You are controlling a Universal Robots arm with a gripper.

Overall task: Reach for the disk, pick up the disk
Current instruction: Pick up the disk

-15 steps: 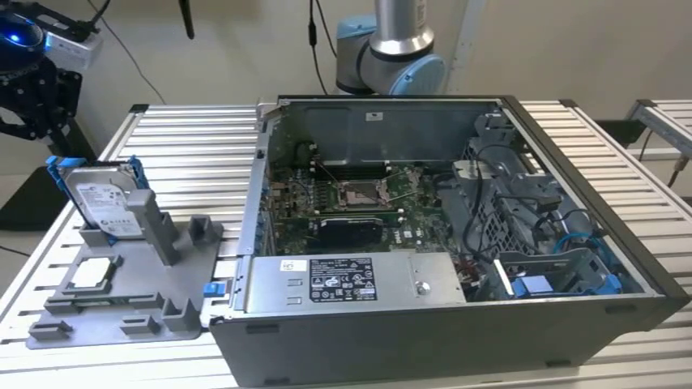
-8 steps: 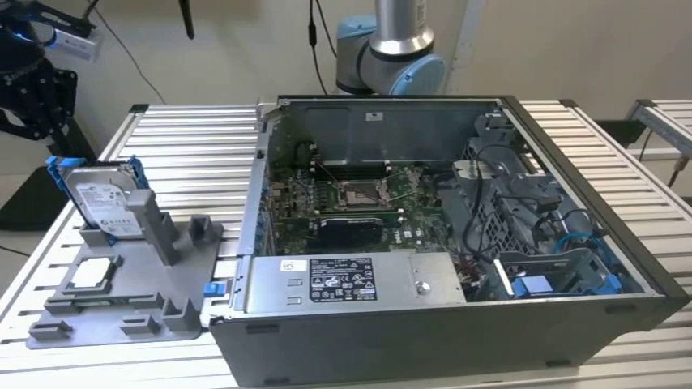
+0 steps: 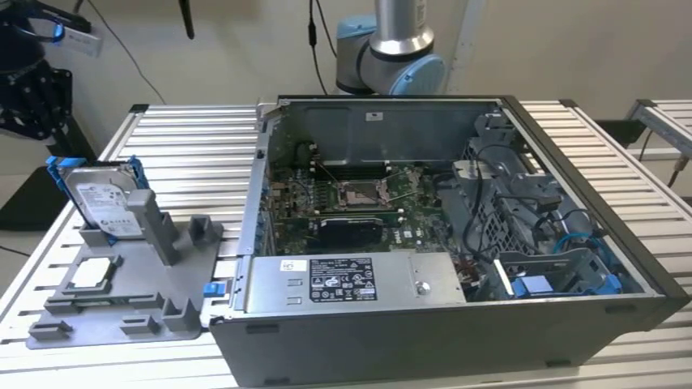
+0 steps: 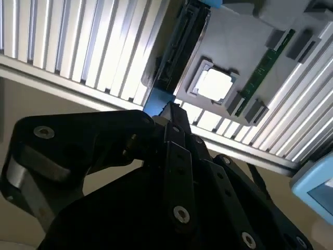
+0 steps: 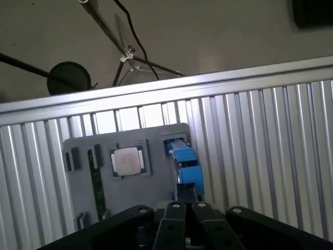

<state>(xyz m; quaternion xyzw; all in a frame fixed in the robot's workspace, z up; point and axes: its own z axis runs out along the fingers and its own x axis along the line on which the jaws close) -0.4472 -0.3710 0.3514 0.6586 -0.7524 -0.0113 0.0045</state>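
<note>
Disk (image 3: 103, 198) stands on edge in a slot at the back corner of a grey fixture (image 3: 130, 300), towards the exterior view's left. From here I get its silver face, white label and blue frame. In the first wrist view I see the disk (image 5: 183, 161) edge-on as a blue strip. The second wrist view gives me its dark side (image 4: 179, 47) with blue at both ends.

Both wrist views also pick out a green memory stick (image 5: 95, 179) lying in the fixture, which I cannot make out from outside. A square chip (image 3: 94, 271) sits in its recess beside the disk.

In the exterior view the gripper (image 3: 32, 126) hangs at the left edge, above the disk and close to it, beyond the table's rim. In the first wrist view its black fingers (image 5: 176, 207) come together at the tip (image 5: 187, 191), just in front of the blue edge. They hold nothing. The second wrist view shows that tip (image 4: 169, 110) as one point.

The fixture rests on a slatted aluminium table (image 3: 184, 138), next to an open computer case (image 3: 454, 340). The arm's base (image 3: 390, 49) rises behind the case, before a pale wall. Past the table, a round black stand foot (image 5: 68, 78) sits on the floor.
</note>
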